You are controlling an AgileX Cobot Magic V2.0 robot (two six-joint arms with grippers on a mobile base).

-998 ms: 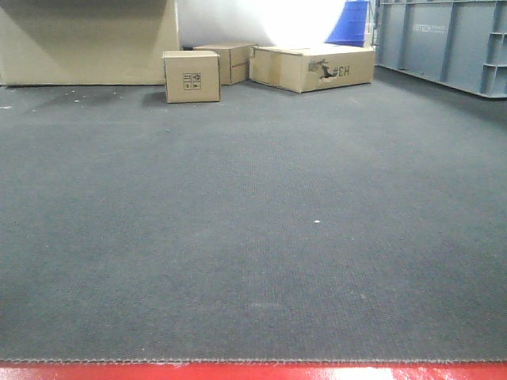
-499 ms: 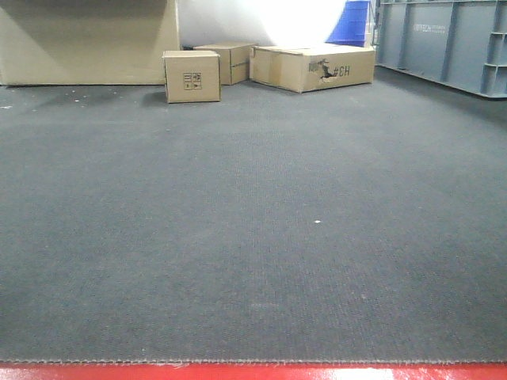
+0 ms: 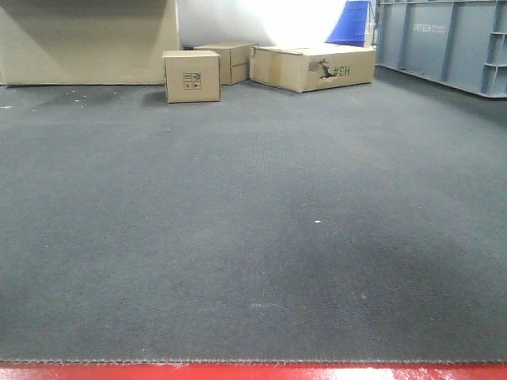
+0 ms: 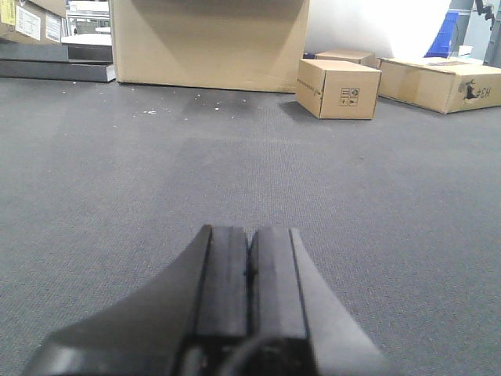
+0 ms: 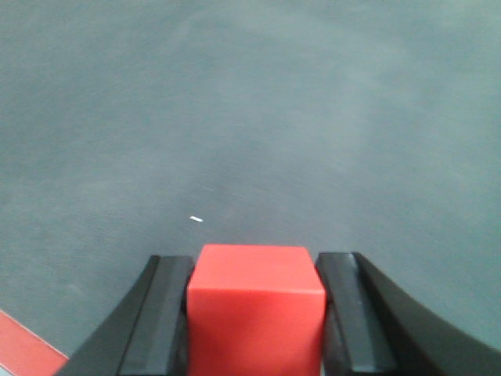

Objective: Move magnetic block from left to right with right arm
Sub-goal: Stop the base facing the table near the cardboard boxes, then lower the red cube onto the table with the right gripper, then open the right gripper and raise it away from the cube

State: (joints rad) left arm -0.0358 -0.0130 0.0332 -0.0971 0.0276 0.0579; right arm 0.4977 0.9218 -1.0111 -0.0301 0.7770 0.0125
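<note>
- In the left wrist view, a tall cardboard box (image 4: 210,41) stands at the far left of the grey carpet (image 4: 117,204), with white-labelled packages (image 4: 31,19) and a dark flat slab (image 4: 55,70) to its left.
- The left gripper (image 4: 249,270) sits low in that view, its two black fingers (image 4: 223,274) pressed flat together with nothing between them.
- Ahead and to its right stands a small cardboard box (image 4: 338,88) with printed symbols on its side; behind it lies a second small box (image 4: 344,56), and to the right a long flat box (image 4: 438,82) with a torn hole.
- The front view shows the same three boxes along the far edge of the carpet, a blue container (image 3: 354,22) behind them, a large grey crate (image 3: 444,43) at the far right, and a red strip (image 3: 253,372) along the near edge.
- A white speck (image 3: 317,221) lies on the carpet right of centre.
- In the right wrist view, the right gripper (image 5: 254,313) holds the magnetic block (image 5: 255,309), its fingers (image 5: 160,313) clamped against the red cube's two sides.
- The block hangs above the carpet; a corner of the red strip shows at the lower left.
</note>
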